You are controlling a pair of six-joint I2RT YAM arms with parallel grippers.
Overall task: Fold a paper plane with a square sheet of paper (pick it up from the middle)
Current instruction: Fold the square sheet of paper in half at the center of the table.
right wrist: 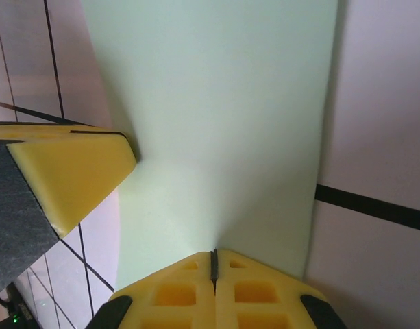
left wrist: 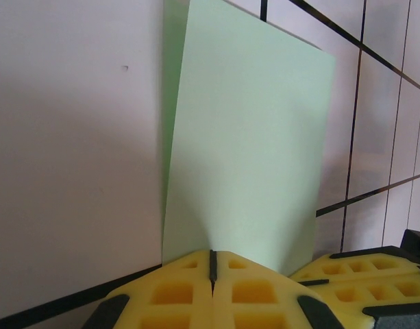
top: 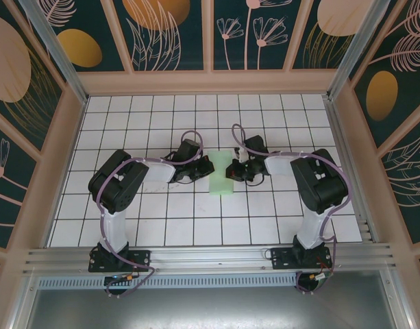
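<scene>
Top external view shows the pale mint-green sheet of paper lying near the middle of the white grid-tiled bench. It appears as a narrow rectangle, its long sides running from the near edge toward the far edge. Both arms reach inward to it from either side. The left hand meets the paper's left long side and the right hand meets its right long side, so the two face each other across the sheet.

From the left wrist, the left hand has its yellow foam pads pressed together with only a thin dark seam between them. They pinch the edge of the sheet of paper, which lifts and narrows into that seam. The rest of the paper spreads away flat over the tiles. The right hand's yellow pads sit just beside the sheet at its opposite side.

From the right wrist, the right hand is likewise pressed together and pinching the edge of the sheet of paper, which bows up into the pads. One yellow pad of the left hand touches the far side of the sheet.
</scene>
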